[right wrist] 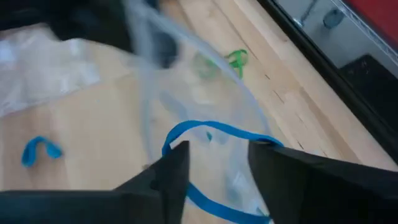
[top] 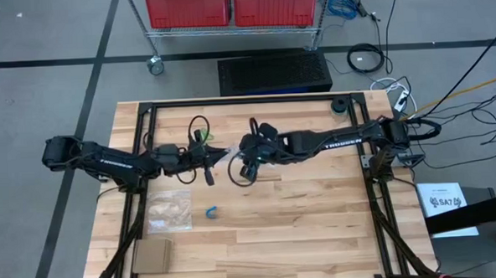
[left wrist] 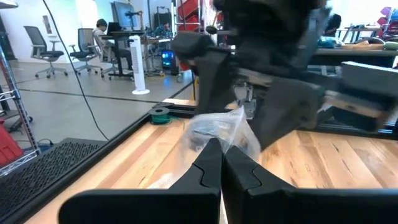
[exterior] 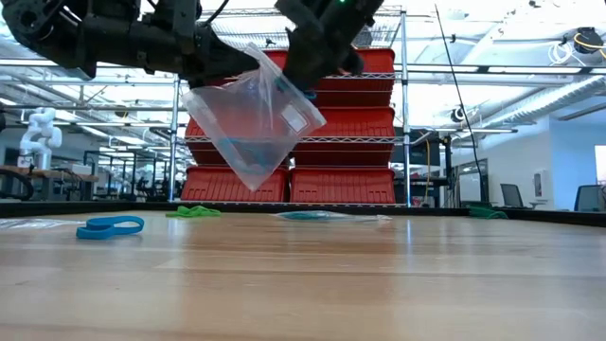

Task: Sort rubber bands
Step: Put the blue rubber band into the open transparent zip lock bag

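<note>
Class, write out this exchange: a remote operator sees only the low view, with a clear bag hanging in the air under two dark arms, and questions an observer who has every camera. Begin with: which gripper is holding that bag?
Observer: The left gripper. Its wrist view shows its fingers shut on the clear bag.
Operator: And the right one?
Observer: The right gripper is at the bag with its fingers apart, and a blue rubber band shows between them.
Operator: Is anything on the table that I miss?
Observer: The high view shows a flat brown piece of cardboard near a table corner on the left arm's side.
</note>
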Action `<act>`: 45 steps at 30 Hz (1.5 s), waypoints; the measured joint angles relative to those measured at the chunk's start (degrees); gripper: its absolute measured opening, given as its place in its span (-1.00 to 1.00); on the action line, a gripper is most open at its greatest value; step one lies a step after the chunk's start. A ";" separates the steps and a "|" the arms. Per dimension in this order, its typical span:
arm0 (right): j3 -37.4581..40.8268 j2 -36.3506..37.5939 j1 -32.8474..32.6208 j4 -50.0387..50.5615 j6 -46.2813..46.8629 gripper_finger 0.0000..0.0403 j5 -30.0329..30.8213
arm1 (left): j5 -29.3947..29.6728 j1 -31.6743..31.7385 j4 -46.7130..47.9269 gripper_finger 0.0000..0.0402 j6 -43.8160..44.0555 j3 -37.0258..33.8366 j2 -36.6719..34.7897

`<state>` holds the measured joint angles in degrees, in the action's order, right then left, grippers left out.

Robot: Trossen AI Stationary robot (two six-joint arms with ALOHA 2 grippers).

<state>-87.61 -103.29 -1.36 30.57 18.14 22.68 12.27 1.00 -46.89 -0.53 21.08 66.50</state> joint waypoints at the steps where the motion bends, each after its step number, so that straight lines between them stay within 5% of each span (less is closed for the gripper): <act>1: 0.02 0.14 -0.43 0.00 -0.62 -0.27 0.00 | 0.00 0.00 0.00 -1.00 -0.06 0.00 0.00; 10: 0.02 3.41 -4.92 0.07 -6.01 -0.94 7.34 | 0.00 0.01 0.24 -1.00 -0.19 0.00 0.00; 19: 0.02 5.10 -7.62 3.06 -7.42 -1.00 11.02 | -0.02 0.00 0.31 -1.00 -0.19 0.00 0.00; 27: 0.02 5.07 -8.32 8.51 -4.25 -0.69 11.16 | -0.02 0.00 0.31 -1.00 -0.57 0.00 0.02; 31: 0.02 4.41 -9.37 6.90 -5.42 -0.50 -1.87 | 0.18 0.06 0.85 -1.00 -2.36 0.00 0.00; 34: 0.02 1.25 -10.91 4.53 -6.32 -0.43 -4.67 | 0.30 0.06 1.25 -1.00 -3.57 0.00 0.00; 45: 0.08 -17.12 -11.30 -23.03 -7.27 -0.07 -15.06 | 2.51 0.06 16.63 -1.00 -5.93 0.00 -12.44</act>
<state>-87.53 -120.41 -12.66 7.54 10.87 7.62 14.78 1.06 -30.27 -6.46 21.08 54.06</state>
